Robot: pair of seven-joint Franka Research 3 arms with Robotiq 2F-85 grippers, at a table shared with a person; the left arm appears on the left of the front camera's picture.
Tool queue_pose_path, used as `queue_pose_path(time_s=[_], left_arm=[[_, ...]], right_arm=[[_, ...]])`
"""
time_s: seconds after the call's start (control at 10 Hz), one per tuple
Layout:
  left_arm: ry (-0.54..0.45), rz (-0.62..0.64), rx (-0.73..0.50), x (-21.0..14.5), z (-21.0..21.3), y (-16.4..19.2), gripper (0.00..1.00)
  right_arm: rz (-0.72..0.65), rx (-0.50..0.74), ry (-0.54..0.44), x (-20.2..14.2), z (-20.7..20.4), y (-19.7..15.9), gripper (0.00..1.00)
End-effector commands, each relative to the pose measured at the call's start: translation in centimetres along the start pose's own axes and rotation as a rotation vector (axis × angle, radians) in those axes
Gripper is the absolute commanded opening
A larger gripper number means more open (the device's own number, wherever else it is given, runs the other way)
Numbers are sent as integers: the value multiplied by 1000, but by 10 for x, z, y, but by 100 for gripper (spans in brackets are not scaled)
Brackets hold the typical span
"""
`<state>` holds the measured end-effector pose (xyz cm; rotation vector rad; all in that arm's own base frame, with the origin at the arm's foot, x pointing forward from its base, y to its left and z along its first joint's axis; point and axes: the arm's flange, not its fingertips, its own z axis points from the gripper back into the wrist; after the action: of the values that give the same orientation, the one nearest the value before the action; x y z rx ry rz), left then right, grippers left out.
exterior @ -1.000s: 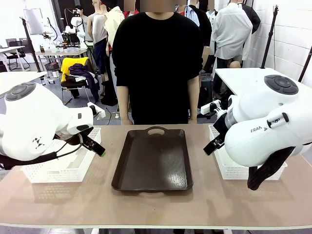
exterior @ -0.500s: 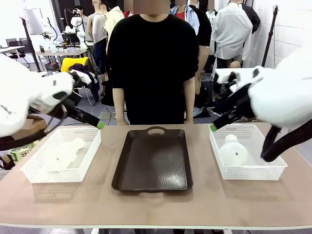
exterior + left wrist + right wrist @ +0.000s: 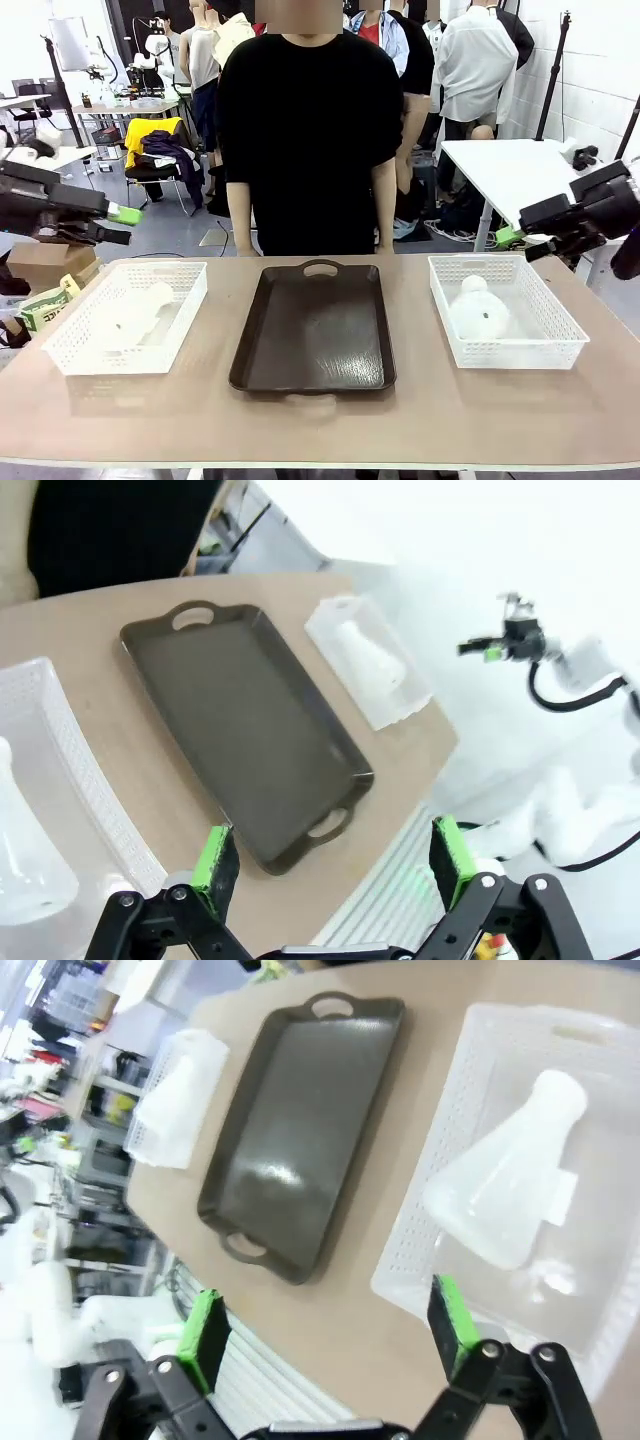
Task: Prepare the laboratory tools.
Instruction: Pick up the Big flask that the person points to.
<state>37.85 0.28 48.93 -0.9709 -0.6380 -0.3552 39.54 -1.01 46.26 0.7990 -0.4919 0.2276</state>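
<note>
Over at the left, the left gripper [image 3: 122, 226] hangs in the air out beyond the table [image 3: 320, 420] edge, its green-padded fingers [image 3: 215, 860] spread wide on nothing and aimed in toward the middle. Below it and a little inboard sits the left basket [image 3: 110, 360], white mesh, with the left flask [image 3: 132, 315] lying on its side in it. The flask lies slanted, with the neck seemingly toward the far inner corner, though white on white blurs its outline. In the centre the dark tray [image 3: 315, 330] lies bare, with its long side running from the robot toward the person [image 3: 315, 120] standing at the far edge. To the right, the right basket [image 3: 510, 355] holds the right flask [image 3: 478, 312], also on its side. Its broad base faces the robot and its neck points away toward the person. Above and outboard of that basket the right gripper [image 3: 515, 232] hovers with its jaws just as wide apart and empty. Each arm is plainly nearer its own flask. I'd judge that either one must come down and inward, turning its jaws across the neck's line, because the base looks too wide to take.
</note>
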Motion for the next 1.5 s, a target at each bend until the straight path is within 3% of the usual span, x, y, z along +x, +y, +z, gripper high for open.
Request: queue_pose_path(time_s=[0.0, 0.3, 1.1, 1.4], left_arm=[[-11, 112, -31, 10, -8, 15, 100], [-12, 277, -103, 13, -9, 36, 100], [45, 318, -150, 2, -13, 45, 100], [65, 337, -128, 2, -12, 42, 100]], right_arm=[[-98, 93, 5, 17, -1, -34, 100], [-148, 220, 30, 15, -1, -63, 100], [-101, 324, 37, 20, -2, -72, 100], [-122, 287, 57, 19, 2, -68, 100]])
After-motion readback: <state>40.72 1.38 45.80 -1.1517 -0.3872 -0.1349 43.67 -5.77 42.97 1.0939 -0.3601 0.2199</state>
